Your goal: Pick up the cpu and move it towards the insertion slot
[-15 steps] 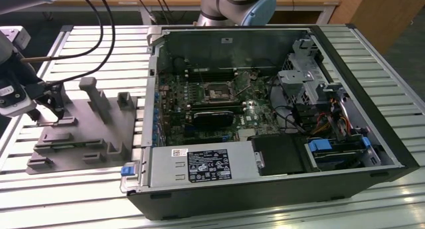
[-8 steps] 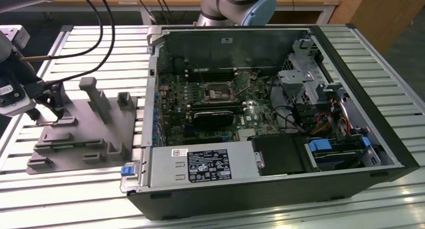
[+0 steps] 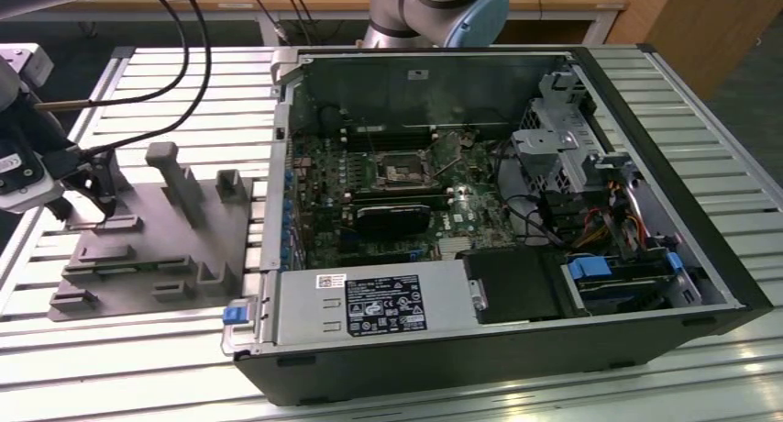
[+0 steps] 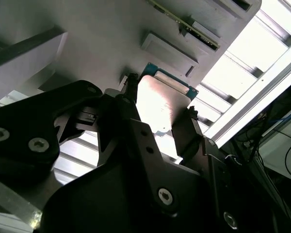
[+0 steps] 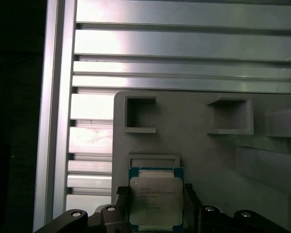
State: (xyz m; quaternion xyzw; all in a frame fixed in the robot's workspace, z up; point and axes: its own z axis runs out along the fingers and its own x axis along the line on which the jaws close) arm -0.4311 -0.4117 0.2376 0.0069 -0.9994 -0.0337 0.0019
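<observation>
Two fingers (image 4: pixel 184 131) of my gripper (image 5: pixel 154 195) stand on opposite edges of the cpu (image 5: pixel 156 196), one on each side. They are closed in until they touch it, so the chip is clamped between them with its silvery metal top facing the first wrist view. In the second wrist view the gripper (image 4: pixel 160 104) has the cpu (image 4: pixel 161 99) tilted, and its thin coloured rim shows at the far end from my wrist. I cannot tell whether the chip is already clear of the surface behind it or rests on it. Just beyond my fingertips lies a grey plastic plate (image 5: pixel 199 160) with a shallow square recess (image 5: pixel 153 160) very near the chip and two deeper square pockets (image 5: pixel 140 114) farther away. Under the plate are the aluminium slats (image 5: pixel 184 43) of the table. In the exterior view my gripper (image 3: pixel 88 194) hangs over the far corner of the same grey plastic plate (image 3: pixel 147 257), near its upright posts (image 3: pixel 181 179). The insertion slot (image 3: pixel 402 172) is well apart from my gripper. It is a small black square socket with a metal frame on the dark green circuit board (image 3: pixel 321 222) inside the open computer case (image 3: pixel 722 284), and the posts and the case wall stand between it and me.
</observation>
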